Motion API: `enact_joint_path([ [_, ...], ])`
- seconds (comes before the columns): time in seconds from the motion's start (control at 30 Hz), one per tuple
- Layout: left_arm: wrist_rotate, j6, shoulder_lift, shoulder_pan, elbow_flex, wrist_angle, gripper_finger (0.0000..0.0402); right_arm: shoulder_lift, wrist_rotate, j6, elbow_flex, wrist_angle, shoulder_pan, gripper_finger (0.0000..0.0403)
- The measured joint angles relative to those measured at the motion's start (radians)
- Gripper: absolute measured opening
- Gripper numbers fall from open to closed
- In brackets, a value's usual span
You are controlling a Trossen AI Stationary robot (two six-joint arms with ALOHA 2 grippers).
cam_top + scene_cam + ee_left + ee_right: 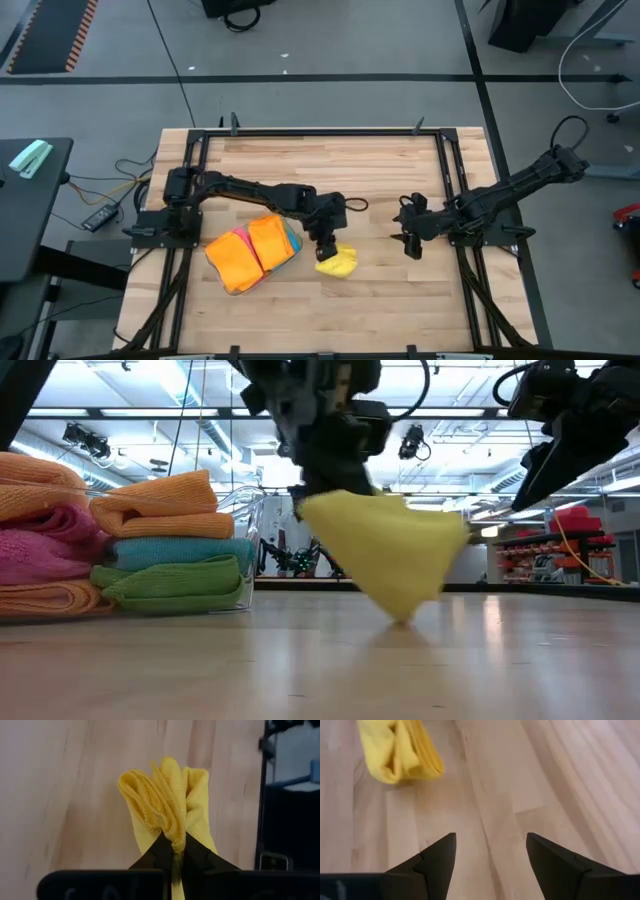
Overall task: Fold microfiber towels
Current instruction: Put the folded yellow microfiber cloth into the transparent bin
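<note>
The left arm reaches from the left edge of the table toward the middle of the high view, bent at the elbow, and its left gripper points down with the fingers clenched on a bunched soft yellow microfiber towel. In the low view this towel hangs from the gripper, with its lowest corner touching the light wooden table. The right arm comes in from the right edge, stretched low, and the right gripper stands well apart from the towel, with fingers spread wide and holding nothing. A stack of folded orange, pink, blue and green towels sits in a clear plastic tray at the left of the low view.
</note>
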Motion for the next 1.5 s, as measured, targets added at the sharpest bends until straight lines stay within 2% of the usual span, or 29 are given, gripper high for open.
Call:
enact_joint_path([
  [0.23,0.000,-0.052,-0.085,-0.004,-0.001,-0.154,0.0020,0.005,0.043,-0.043,0.000,0.058,0.001,0.0248],
  [0.57,0.005,-0.018,-0.246,-0.028,0.000,-0.497,0.0021,0.024,0.045,-0.040,0.000,0.094,0.001,0.0248],
  [0.7,0.013,0.047,-0.273,-0.043,0.050,-0.617,0.0026,0.031,0.055,-0.040,0.000,0.128,-0.005,0.0248],
  [0.93,0.015,0.249,-0.278,-0.032,0.119,-0.866,0.0020,0.044,0.057,-0.039,0.000,0.162,-0.015,0.0248],
  [1.27,0.115,0.500,-0.277,0.082,0.061,-0.863,0.0019,0.074,0.057,-0.040,0.000,0.178,-0.015,0.0248],
  [1.5,0.155,0.656,-0.276,0.133,-0.091,-0.764,0.0019,0.076,0.056,-0.040,0.000,0.175,-0.011,0.0248],
])
